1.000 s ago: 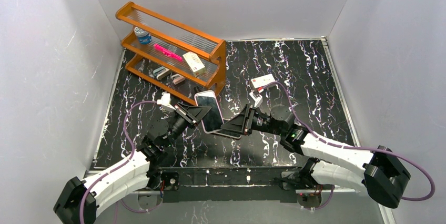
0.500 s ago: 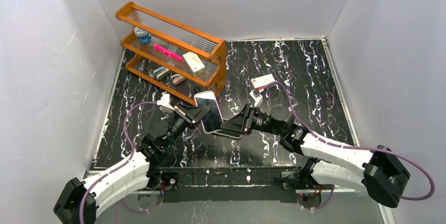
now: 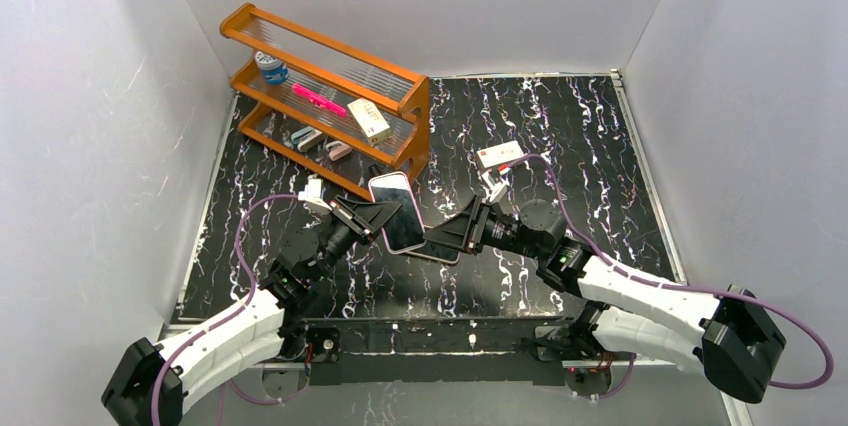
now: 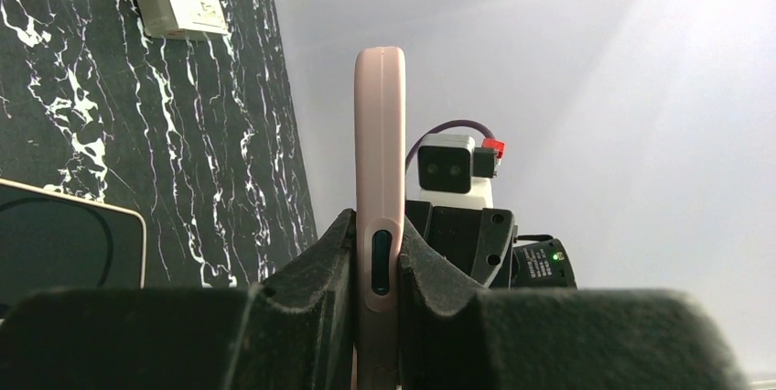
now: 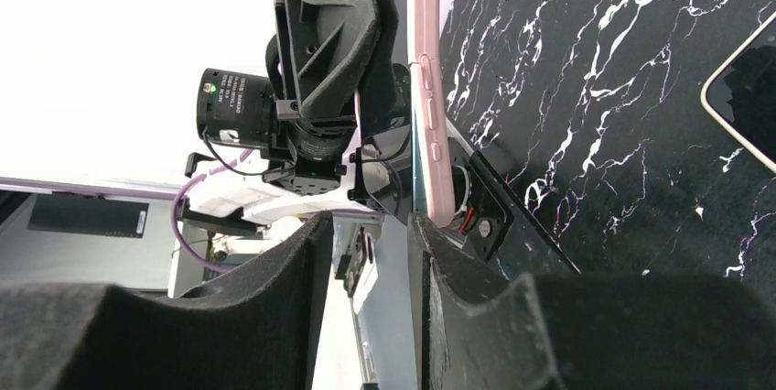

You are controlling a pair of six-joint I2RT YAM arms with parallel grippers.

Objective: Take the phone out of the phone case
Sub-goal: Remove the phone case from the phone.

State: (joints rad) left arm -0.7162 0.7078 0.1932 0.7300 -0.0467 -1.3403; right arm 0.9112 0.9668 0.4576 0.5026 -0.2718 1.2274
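Observation:
My left gripper (image 3: 377,216) is shut on a pink phone case (image 3: 396,208) and holds it tilted above the table, its dark face upward. In the left wrist view the case (image 4: 379,134) stands edge-on between the closed fingers (image 4: 320,262). My right gripper (image 3: 438,239) is open and empty just right of the case. In the right wrist view its gripper (image 5: 366,234) has one finger (image 5: 439,262) beside the lower end of the case (image 5: 428,88). A dark flat device with a pale rim (image 3: 442,249) lies on the table under the right gripper. I cannot tell whether the phone sits in the case.
An orange shelf rack (image 3: 330,96) stands at the back left with a bottle, a pink marker and a small box. A white box with a red label (image 3: 500,154) lies behind the right arm and shows in the left wrist view (image 4: 178,5). Grey walls enclose the table.
The right wrist has shifted slightly to the right. The left gripper keeps hold of the case, almost still.

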